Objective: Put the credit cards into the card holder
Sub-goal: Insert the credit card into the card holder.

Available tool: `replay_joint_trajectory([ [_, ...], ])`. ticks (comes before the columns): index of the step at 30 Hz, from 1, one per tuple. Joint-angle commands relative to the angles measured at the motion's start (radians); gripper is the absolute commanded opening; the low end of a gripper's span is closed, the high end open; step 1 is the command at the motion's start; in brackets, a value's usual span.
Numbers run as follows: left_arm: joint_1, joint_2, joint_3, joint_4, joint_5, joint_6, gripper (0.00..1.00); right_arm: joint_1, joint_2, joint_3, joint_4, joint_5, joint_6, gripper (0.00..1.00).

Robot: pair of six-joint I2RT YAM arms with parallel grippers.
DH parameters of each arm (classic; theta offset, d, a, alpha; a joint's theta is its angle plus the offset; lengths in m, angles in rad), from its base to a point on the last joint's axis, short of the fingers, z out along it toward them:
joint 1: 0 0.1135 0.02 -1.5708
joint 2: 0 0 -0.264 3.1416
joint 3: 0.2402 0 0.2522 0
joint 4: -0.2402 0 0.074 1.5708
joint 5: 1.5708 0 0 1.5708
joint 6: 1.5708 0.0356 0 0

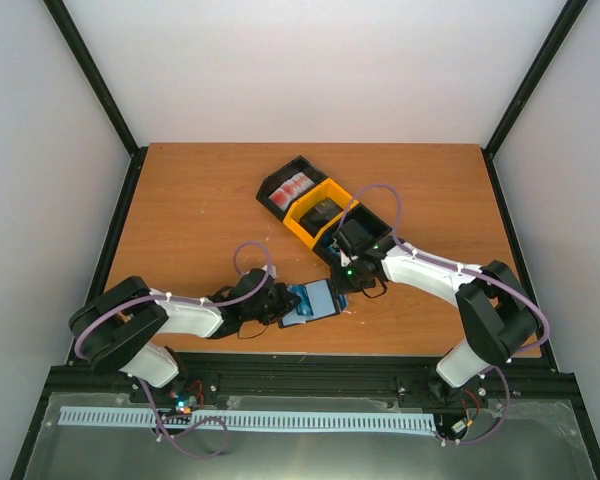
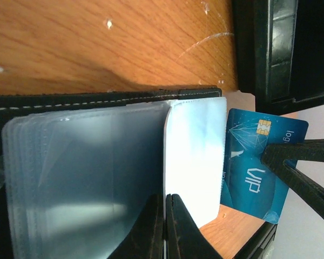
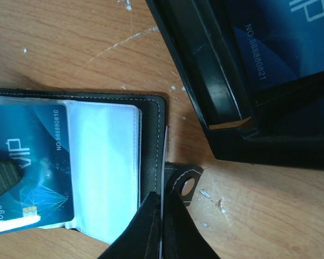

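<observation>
Closed left gripper [image 2: 164,200] pinches a clear plastic pocket [image 2: 197,156] of the black folding card holder [image 1: 310,300], mid-frame; closed right gripper [image 3: 161,199] holds a blue card beside it; bright blue plastic credit card [image 2: 254,162] rests against its pockets.

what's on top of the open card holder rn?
One blue VIP card lies across the card holder's clear pockets. Whether it is slipped into a pocket, or more cards sit in the leaves underneath, is hidden.
</observation>
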Motion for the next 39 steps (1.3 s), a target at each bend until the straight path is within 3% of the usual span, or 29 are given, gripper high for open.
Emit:
replay_joint_trajectory([
  [1,-0.014,0.050,-0.015,0.098,0.032,-0.035,0.00,0.007,0.015,-0.003,0.028,0.006,-0.009,0.03],
  [27,-0.019,0.143,-0.056,0.314,0.074,-0.090,0.02,0.008,0.014,-0.012,0.019,-0.025,-0.005,0.03],
  [39,-0.019,0.135,-0.052,0.303,0.013,-0.092,0.04,0.009,-0.029,-0.006,0.008,-0.035,-0.004,0.03],
])
